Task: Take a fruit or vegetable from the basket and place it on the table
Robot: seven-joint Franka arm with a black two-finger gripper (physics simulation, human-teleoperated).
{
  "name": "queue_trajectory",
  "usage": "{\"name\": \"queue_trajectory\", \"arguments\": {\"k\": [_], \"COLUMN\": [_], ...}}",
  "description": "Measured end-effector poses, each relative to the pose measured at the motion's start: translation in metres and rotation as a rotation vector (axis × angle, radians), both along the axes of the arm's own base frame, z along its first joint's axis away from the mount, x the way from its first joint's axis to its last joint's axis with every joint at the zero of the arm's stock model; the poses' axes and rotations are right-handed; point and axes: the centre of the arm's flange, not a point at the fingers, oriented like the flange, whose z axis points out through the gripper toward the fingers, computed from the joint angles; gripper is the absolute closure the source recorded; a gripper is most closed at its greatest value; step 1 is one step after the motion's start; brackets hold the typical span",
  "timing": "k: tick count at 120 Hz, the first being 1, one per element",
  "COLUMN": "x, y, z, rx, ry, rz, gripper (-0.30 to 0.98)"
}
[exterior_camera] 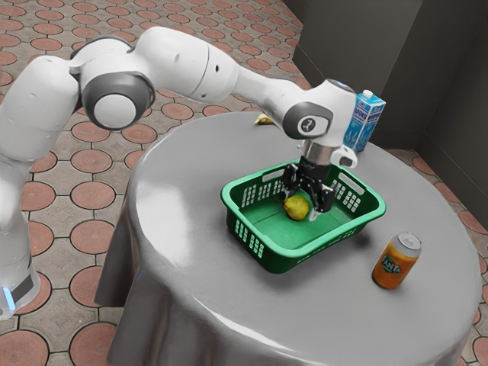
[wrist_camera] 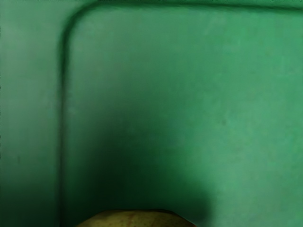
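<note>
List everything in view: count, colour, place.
Fruit: one, yellow-green, inside the basket
Basket: one, green, on the table
Can: one, orange with silver top, upright on the table beside the basket
Carton: one, blue and white, on the table's far side
Curved item: one, yellowish, near the table's far edge
Table: one, grey, under everything listed above
Floor tiles: many, pinkish and grey, around the table
Walls: dark grey, background
Arm: one, white and grey, reaching over the table
Gripper: one, black, at the fruit

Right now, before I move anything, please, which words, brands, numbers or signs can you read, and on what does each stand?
"FANTA", on the orange can, its last letter unclear.
White lettering on the blue carton: too small to read.
Round mark on the arm: too small to make out.
</note>
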Motion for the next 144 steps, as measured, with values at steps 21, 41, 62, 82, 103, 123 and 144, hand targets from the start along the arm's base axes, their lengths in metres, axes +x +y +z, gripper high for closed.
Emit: {"name": "queue_trajectory", "arguments": {"k": [21,41,62,82,103,123,144], "x": [0.001,-0.001,-0.001,0.000,-0.002,-0.021,-0.050], "y": [0.001,0.002,0.002,0.003,0.002,0.000,0.068], "z": [0.000,-0.006,-0.007,-0.006,0.011,0.099,0.177], "rx": [-0.001,0.000,0.001,0.008,0.007,-0.002,0.006], "ry": [-0.005,0.002,-0.004,-0.011,-0.037,-0.164,-0.278], "rz": [0.003,0.004,0.006,0.007,0.016,0.029,0.147], "gripper": [0.10,0.18,0.27,0.36,0.35,0.37,0.35]}}
